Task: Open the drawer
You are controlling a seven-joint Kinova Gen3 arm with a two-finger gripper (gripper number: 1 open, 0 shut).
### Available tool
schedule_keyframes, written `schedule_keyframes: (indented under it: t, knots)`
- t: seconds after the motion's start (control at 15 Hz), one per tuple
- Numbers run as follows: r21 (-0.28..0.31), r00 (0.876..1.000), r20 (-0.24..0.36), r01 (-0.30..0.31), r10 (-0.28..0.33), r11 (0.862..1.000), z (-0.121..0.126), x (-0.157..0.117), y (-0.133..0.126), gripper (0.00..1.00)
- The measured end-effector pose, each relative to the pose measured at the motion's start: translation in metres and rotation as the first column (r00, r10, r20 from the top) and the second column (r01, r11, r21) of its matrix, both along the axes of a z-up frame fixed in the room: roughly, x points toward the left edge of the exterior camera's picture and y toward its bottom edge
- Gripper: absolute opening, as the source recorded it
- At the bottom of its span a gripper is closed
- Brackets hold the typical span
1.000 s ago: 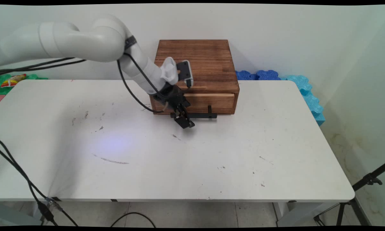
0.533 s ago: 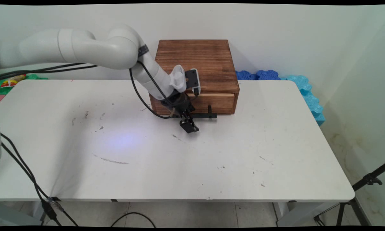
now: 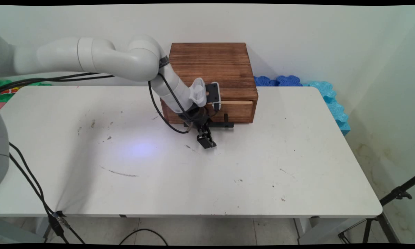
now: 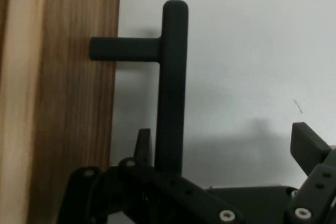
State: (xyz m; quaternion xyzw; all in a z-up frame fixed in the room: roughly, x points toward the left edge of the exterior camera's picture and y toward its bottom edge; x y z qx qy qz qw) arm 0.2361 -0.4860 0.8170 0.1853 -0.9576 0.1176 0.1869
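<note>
GRIPPER: black gripper (image 4: 223, 145) spread wide, holding nothing, low over the white table (image 3: 228, 173) | THINGS: black bar handle (image 4: 172, 82) of the wooden drawer box (image 3: 210, 69) runs between the fingers, just beside one finger (image 4: 143, 145), well clear of the other | DRAWER: drawer front (image 4: 73, 103) beyond the handle, appears closed
</note>
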Motion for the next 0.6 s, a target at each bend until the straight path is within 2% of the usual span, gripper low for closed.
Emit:
schedule_keyframes:
  t: [0.6]
  knots:
    - [0.021, 1.0, 0.012, 0.02, -0.02, 1.0, -0.005, -0.013, 0.017, 1.0]
